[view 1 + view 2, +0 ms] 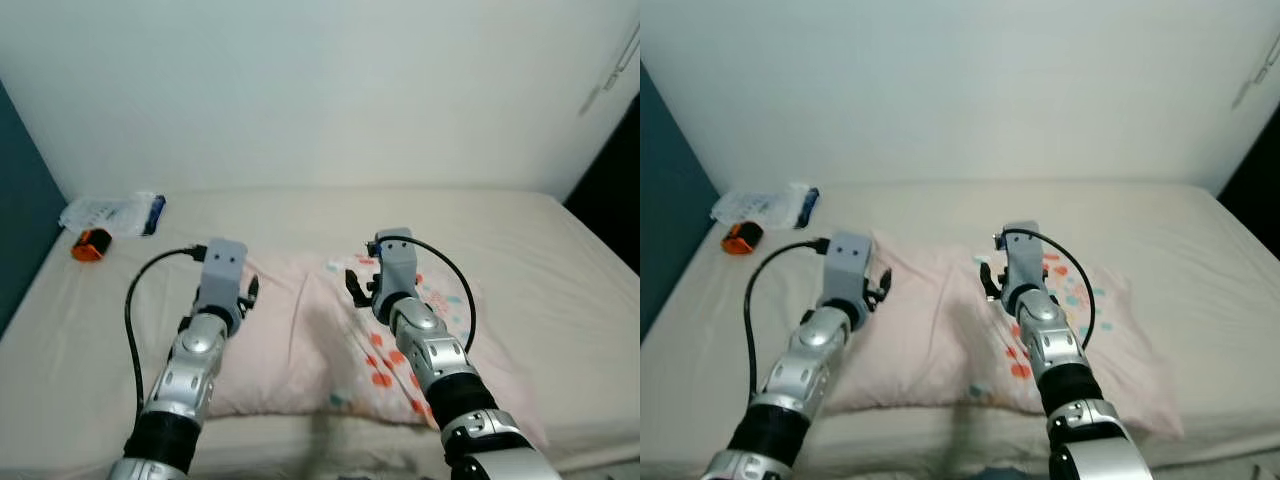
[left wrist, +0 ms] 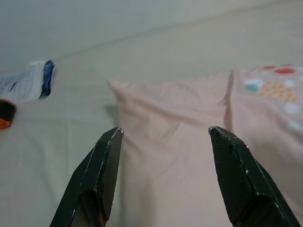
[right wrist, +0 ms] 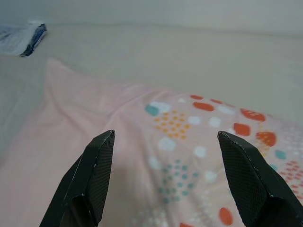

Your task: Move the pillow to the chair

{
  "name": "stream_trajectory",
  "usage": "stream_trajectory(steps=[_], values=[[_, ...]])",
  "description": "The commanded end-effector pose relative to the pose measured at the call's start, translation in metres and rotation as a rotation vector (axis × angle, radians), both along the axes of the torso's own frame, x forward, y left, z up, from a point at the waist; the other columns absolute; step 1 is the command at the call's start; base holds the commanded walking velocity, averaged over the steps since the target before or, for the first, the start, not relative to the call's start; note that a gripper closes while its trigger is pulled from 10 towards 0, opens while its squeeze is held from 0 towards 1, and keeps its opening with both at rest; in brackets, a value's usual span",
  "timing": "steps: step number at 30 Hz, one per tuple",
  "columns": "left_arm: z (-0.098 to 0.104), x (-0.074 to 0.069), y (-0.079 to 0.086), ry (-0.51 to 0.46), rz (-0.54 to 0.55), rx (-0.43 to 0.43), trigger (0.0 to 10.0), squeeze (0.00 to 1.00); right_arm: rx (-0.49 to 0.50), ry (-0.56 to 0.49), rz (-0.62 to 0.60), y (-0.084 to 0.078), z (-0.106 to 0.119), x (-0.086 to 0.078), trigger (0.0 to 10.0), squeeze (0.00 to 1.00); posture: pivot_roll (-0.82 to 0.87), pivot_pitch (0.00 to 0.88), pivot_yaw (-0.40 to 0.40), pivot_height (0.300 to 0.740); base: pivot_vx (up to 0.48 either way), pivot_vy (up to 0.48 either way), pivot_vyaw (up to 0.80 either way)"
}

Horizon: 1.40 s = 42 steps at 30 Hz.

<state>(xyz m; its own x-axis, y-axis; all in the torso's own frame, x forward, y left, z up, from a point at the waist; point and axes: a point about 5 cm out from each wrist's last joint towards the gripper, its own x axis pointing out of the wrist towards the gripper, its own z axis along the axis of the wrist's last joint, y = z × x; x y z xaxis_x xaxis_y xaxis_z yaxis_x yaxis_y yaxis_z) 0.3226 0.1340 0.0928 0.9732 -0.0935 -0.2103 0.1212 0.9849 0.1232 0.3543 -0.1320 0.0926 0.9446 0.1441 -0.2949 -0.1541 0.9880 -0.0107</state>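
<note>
A pink pillow (image 1: 320, 340) lay flat on the bed (image 1: 540, 250), near its front edge, with coloured dots on its right half. The left gripper (image 2: 163, 139) hung over the pillow's left part, fingers spread wide and holding nothing. The right gripper (image 3: 165, 142) hung over the dotted part, fingers likewise apart and empty. Well left of the pillow, by the wall, lay a plastic packet (image 1: 112, 213) beside an orange object (image 1: 90, 245).

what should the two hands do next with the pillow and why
Probably lower both hands onto the pillow and close. The left hand and right hand are open, poised above the pink pillow on the bed, gripping nothing yet.
</note>
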Motion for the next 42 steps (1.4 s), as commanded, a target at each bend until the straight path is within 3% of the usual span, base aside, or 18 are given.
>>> stream_trajectory(steps=[1,21,30,34,42], values=[[-0.0019,-0.0007,-0.0003,0.004,-0.004,0.008,10.0,0.00,0.000,0.002,-0.003,0.0001,-0.0009,0.0003,10.0,0.00,-0.02,0.000,-0.034,0.740,0.000,0.000,0.00],[-0.0017,-0.0010,0.0052,-0.008,0.021,0.052,10.0,0.00,0.000,-0.009,0.014,0.0058,0.0030,0.0043,10.0,0.00,0.00,0.000,-0.051,0.740,0.000,0.000,0.00],[-0.0033,-0.0018,0.0025,0.000,0.009,0.061,10.0,0.00,0.002,-0.007,0.005,0.0045,0.0018,0.0039,10.0,0.00,0.00,0.000,-0.044,0.740,0.000,-0.474,0.00],[-0.0031,-0.0009,0.0043,0.006,0.031,0.027,10.0,0.00,0.002,-0.007,0.001,0.0034,0.0020,0.0044,10.0,0.00,0.00,0.000,-0.044,0.740,0.000,0.000,0.00],[-0.0038,-0.0014,0.0049,0.008,0.031,0.037,10.0,0.00,0.003,-0.010,0.001,0.0038,0.0025,0.0049,10.0,0.00,0.00,0.000,-0.044,0.740,0.000,0.000,0.00]])
